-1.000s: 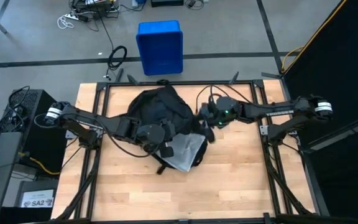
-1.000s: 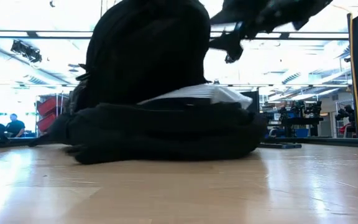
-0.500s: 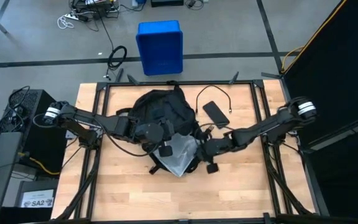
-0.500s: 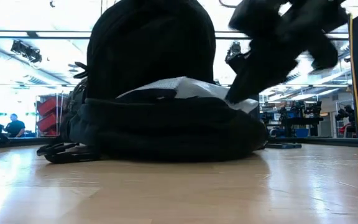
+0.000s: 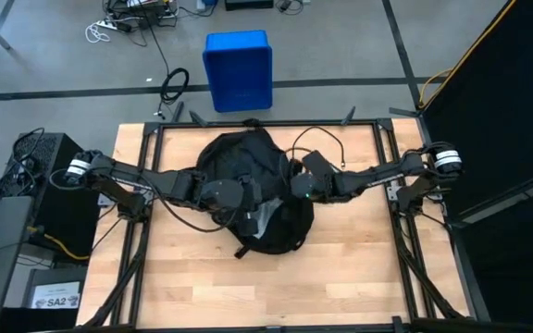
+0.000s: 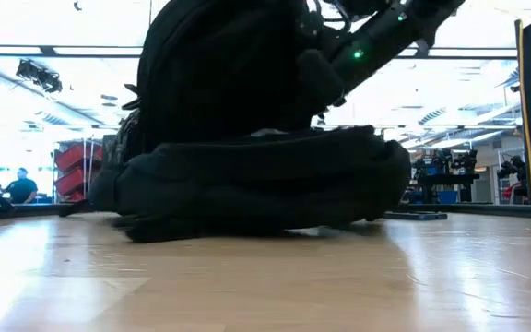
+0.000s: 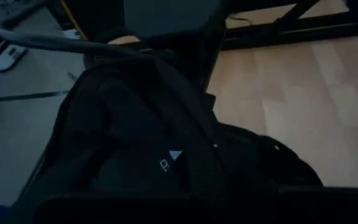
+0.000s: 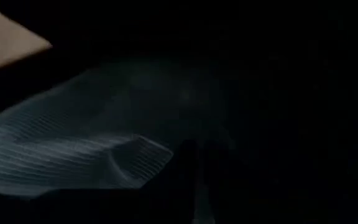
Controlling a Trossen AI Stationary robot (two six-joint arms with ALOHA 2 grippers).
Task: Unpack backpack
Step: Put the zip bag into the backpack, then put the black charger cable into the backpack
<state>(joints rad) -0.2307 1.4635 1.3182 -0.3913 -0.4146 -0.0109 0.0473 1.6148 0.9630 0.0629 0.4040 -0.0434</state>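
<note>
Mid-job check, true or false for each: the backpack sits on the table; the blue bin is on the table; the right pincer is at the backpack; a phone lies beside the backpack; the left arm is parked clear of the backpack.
1. The backpack sits on the table. True.
2. The blue bin is on the table. False: it stands on the floor beyond it.
3. The right pincer is at the backpack. True.
4. A phone lies beside the backpack. True.
5. The left arm is parked clear. False: the left pincer is at the backpack.
</note>
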